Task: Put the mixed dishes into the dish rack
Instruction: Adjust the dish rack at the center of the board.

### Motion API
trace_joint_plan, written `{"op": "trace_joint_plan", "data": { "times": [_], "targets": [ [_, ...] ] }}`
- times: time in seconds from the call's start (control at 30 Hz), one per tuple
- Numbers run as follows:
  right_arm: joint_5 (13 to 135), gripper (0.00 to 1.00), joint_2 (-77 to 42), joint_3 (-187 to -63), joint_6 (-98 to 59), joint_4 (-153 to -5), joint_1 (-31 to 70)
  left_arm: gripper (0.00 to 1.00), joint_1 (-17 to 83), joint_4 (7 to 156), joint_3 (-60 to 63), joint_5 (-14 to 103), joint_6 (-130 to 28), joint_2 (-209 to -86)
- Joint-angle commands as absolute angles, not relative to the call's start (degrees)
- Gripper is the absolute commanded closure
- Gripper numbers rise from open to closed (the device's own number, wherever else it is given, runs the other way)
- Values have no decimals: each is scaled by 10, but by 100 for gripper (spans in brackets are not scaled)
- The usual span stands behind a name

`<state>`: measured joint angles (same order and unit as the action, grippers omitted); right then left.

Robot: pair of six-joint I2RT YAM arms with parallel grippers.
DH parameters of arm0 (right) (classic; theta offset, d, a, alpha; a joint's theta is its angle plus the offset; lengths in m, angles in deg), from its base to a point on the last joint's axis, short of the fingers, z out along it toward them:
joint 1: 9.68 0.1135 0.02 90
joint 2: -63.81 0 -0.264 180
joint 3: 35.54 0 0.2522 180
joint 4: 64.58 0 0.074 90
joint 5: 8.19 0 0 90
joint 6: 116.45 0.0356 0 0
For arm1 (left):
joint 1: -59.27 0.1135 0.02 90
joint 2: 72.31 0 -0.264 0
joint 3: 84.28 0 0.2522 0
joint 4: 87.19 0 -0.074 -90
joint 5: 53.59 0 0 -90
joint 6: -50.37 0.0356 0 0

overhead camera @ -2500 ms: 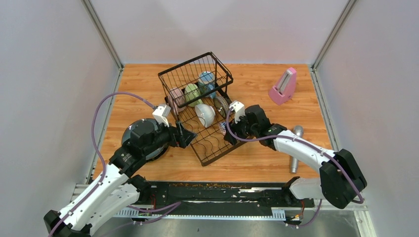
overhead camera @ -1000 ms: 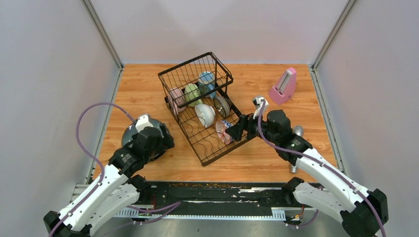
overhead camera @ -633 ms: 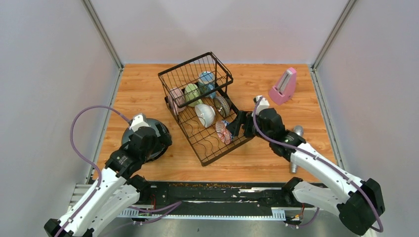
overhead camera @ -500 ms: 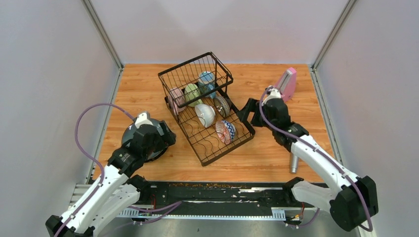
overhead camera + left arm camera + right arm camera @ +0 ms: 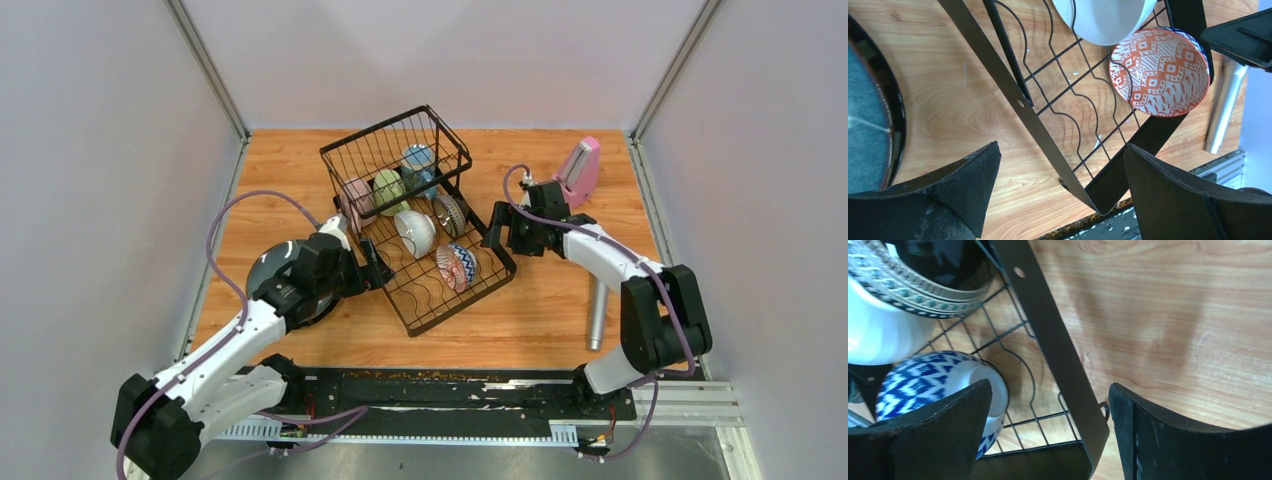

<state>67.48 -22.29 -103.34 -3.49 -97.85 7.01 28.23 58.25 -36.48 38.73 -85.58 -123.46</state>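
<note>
Wooden tabletop [image 5: 300,170], items listed from the left. Dark blue-grey speckled plate [image 5: 272,272]: flat on the wood near the left wall, outside the rack, partly covered by the left arm. Left gripper [image 5: 378,272]: just right of the plate, at the left rail of the rack's low tray; jaws spread wide, nothing held. In its wrist view the rail runs between the two fingers [image 5: 973,185], plate rim at the left edge. Dish rack [image 5: 430,312]: black wire, set at an angle in the middle of the table, tall basket at the far end, low tray of wavy slots at the near end. Basket holds three mugs — pink mug [image 5: 355,197], pale-green mug [image 5: 388,190], blue mug [image 5: 418,160] — in a row from near-left to far-right. Tray holds three bowls on edge: white bowl [image 5: 415,232] in the middle, dark bowl [image 5: 450,212] with a patterned rim just to its right, blue-red patterned bowl [image 5: 458,266] nearest, by the right rail. Right gripper [image 5: 497,228]: at the right rail of the tray beside the patterned bowl; jaws wide apart, empty, rail between the fingers in its wrist view. Pink metronome [image 5: 578,172]: upright, far right. Silver-grey microphone [image 5: 596,310]: lying on the wood, near right.
</note>
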Motion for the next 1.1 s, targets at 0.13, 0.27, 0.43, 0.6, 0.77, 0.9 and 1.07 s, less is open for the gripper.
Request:
{"op": "trace_joint_plan", "data": {
  "times": [0.13, 0.27, 0.43, 0.6, 0.77, 0.9, 1.07],
  "targets": [
    [753, 12, -232, -994, -5, -1000, 71, 0, 283, 698, -407, 436, -863, -1268],
    [776, 13, -170, -912, 40, -988, 70, 0, 278, 744, -433, 433, -872, -1274],
    [788, 15, -64, -796, 113, -993, 71, 0, 262, 795, -437, 420, -872, -1310],
    [777, 18, 58, -709, 185, -1009, 72, 0, 246, 826, -422, 404, -865, -1348],
    [768, 22, 119, -663, 251, -1036, 90, 5, 233, 856, -406, 398, -854, -1389],
    [780, 24, 133, -647, 295, -1052, 132, 7, 211, 876, -381, 394, -837, -1428],
    [818, 25, 131, -643, 354, -1068, 216, 8, 187, 875, -339, 390, -815, -1477]
  ]
}}
